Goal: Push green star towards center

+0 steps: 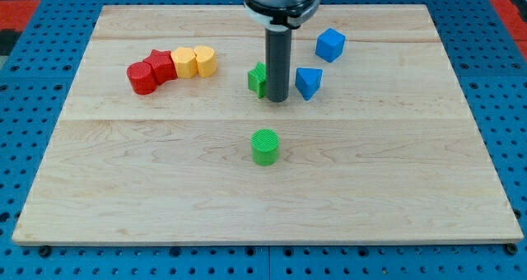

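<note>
The green star (257, 79) lies a little above the middle of the wooden board (123, 181), partly hidden behind my dark rod. My tip (277, 99) is on the board at the star's right side, touching or nearly touching it. The tip stands between the green star and a blue block (308, 82) just to its right.
A green cylinder (265, 147) sits below the tip, near the board's centre. A blue cube (330, 44) lies at upper right. At upper left is a row: red cylinder (141, 78), red star (161, 66), and two yellow blocks (184, 62) (204, 60).
</note>
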Tool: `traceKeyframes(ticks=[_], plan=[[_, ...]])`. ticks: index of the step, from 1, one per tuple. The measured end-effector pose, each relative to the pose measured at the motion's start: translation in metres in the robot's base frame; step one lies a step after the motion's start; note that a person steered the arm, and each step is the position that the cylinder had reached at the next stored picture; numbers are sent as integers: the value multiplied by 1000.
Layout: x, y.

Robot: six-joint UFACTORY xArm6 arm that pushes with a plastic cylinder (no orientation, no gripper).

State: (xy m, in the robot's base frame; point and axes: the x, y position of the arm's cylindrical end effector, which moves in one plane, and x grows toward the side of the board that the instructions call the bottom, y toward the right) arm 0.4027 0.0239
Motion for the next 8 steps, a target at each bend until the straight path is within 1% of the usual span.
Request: traceKeyframes(ticks=[1, 2, 3, 4, 5, 7, 8], plan=[[-7, 14], [-9, -14], [5, -25], [6, -40], [1, -48], [-26, -48], [-29, -44]])
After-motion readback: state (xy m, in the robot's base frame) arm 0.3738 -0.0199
